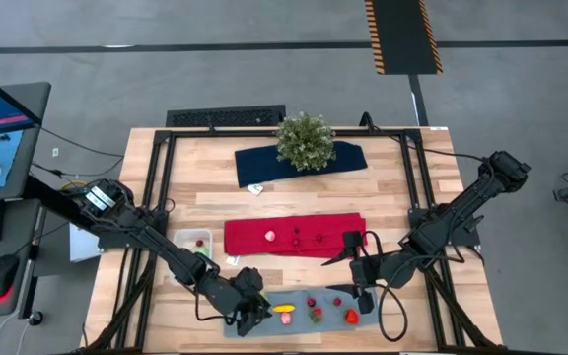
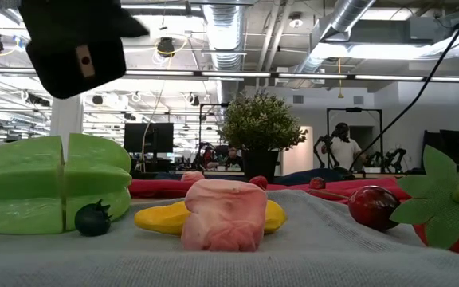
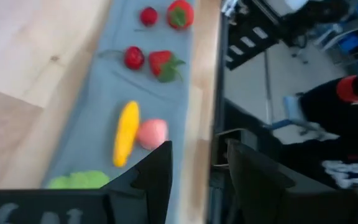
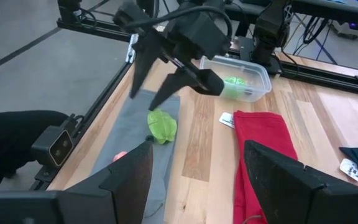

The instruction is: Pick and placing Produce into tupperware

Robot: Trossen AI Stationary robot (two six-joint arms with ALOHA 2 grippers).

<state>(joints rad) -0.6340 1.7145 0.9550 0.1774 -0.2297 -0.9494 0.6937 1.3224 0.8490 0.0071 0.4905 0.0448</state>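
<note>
Toy produce lies along a grey mat (image 1: 294, 314) at the bench's near edge: a green leafy piece (image 4: 161, 125) at the left end, then a yellow piece (image 3: 126, 132) touching a pink one (image 3: 152, 132), with red strawberries (image 3: 165, 63) and dark berries farther toward the right arm. The yellow piece's long axis runs along the mat. The tupperware (image 4: 237, 78) sits on the bench behind the mat's left end, already holding one green piece.

The left gripper (image 1: 254, 314) hangs over the mat's left end, nearest the green leafy piece, which lies just beside and below its fingers (image 4: 143, 60); these are parted about halfway and hold nothing. The right gripper (image 1: 351, 271) waits over the mat's right end, its fingers (image 4: 271, 168) wide apart and empty. The left arm looks better placed for the next pick.
</note>
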